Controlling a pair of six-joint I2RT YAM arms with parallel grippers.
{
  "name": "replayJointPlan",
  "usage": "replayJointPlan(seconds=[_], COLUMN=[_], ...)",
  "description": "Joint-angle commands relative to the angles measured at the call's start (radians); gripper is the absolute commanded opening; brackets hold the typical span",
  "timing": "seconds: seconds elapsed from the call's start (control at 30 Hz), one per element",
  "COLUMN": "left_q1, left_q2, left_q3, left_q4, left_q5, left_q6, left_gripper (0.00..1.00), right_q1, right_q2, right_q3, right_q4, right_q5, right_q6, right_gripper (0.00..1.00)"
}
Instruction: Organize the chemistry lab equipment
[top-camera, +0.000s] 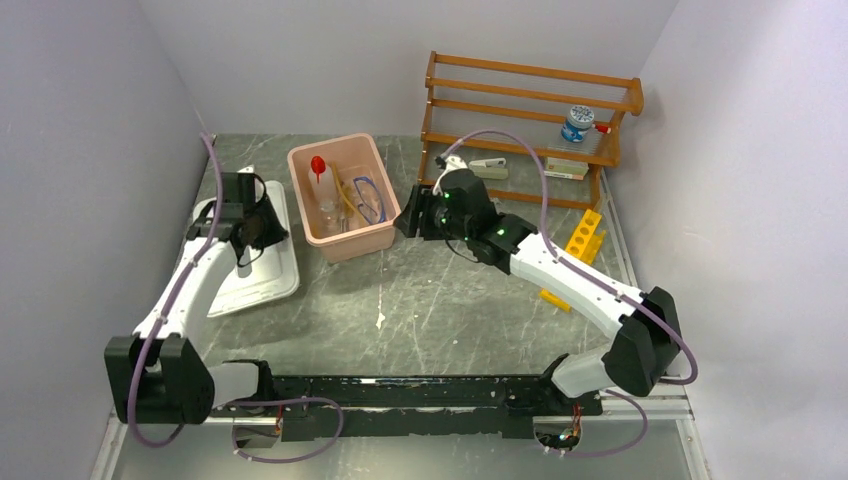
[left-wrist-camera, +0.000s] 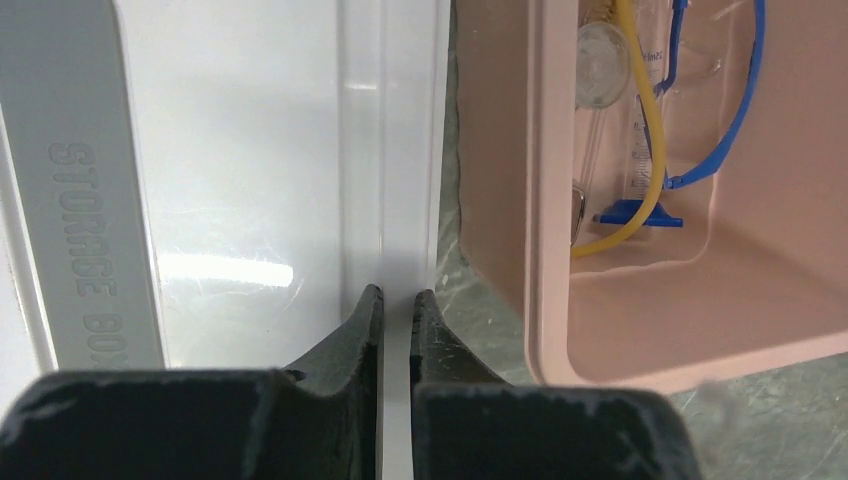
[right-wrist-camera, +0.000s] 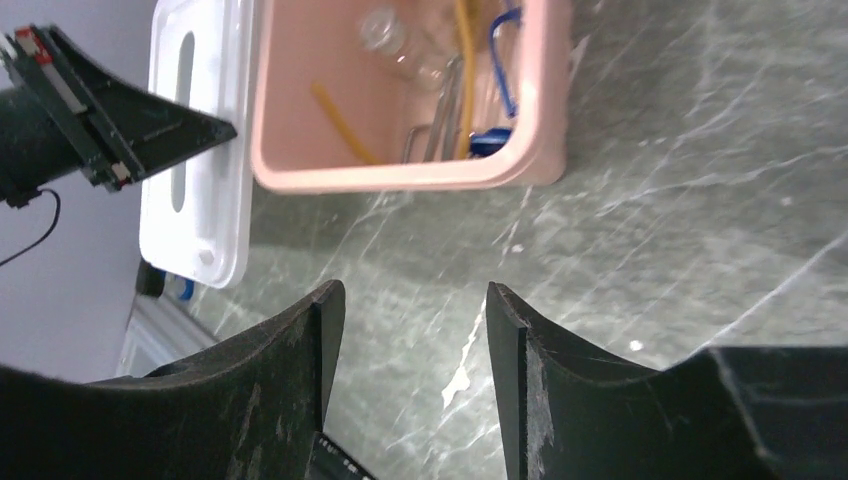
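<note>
A pink bin (top-camera: 360, 243) at the back centre holds the red-capped wash bottle (top-camera: 318, 165), blue-framed goggles (top-camera: 368, 197) and amber tubing (top-camera: 345, 195). The left wrist view looks into the bin (left-wrist-camera: 500, 150) at the tubing (left-wrist-camera: 650, 130), the goggles (left-wrist-camera: 740, 110) and a blue hexagonal piece (left-wrist-camera: 630, 212). My left gripper (left-wrist-camera: 397, 298) is shut on the raised rim of a white lid (left-wrist-camera: 250, 180) held up left of the bin. My right gripper (right-wrist-camera: 413, 300) hangs open over bare table to the right of the bin (right-wrist-camera: 400, 178). A yellow holed rack (top-camera: 583, 240) lies far right.
A wooden shelf (top-camera: 530, 120) stands at the back right with a blue-lidded jar (top-camera: 577, 122) and small boxes on it. Grey walls close in on both sides. The white lid (top-camera: 265, 270) is held up off the table near the left wall.
</note>
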Motion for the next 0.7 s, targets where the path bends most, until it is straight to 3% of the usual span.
replayJointPlan(seconds=[0.0, 0.2, 0.4, 0.67], left_q1=[0.014, 0.021, 0.021, 0.02], left_q2=[-0.103, -0.187, -0.244, -0.263], left_q3=[-0.013, 0.037, 0.086, 0.098], left_q4=[-0.016, -0.027, -0.052, -0.049], left_q5=[-0.098, -0.024, 0.155, 0.308], left_q6=[-0.066, -0.077, -0.124, -0.225], left_gripper=[0.05, 0.05, 0.05, 0.05], right_q1=[0.071, 0.163, 0.215, 0.29], right_q2=[0.005, 0.035, 0.089, 0.252], right_q3=[0.05, 0.079, 0.084, 0.211], right_q4=[-0.029, 0.011, 0.149, 0.176], right_q5=[-0.006, -0.026, -0.178, -0.199], right_q6=[0.03, 0.031, 0.089, 0.122], right_gripper=[0.57, 0.59, 0.69, 0.8])
